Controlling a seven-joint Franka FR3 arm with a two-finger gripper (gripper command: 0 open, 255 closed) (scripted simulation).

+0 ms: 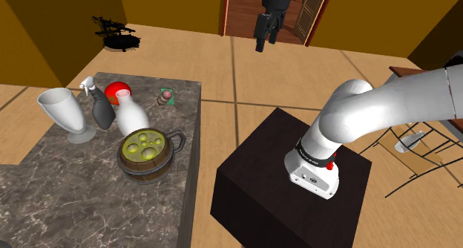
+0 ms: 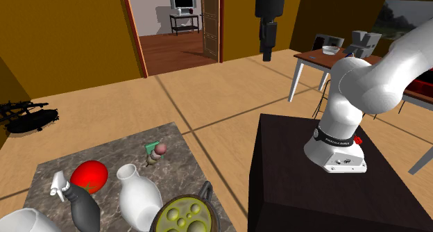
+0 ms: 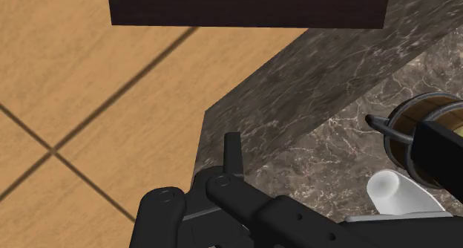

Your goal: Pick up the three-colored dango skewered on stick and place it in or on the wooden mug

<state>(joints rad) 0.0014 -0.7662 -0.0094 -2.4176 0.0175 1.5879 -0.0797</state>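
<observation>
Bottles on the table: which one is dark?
The spray bottle with the white nozzle. The jug right beside it is all white.

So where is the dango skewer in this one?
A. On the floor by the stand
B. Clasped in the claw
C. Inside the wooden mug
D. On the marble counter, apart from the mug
D: the dango lies on the marble counter near its far edge, apart from the wooden mug, and the claw hangs high up by the doorway, far from it.
</observation>
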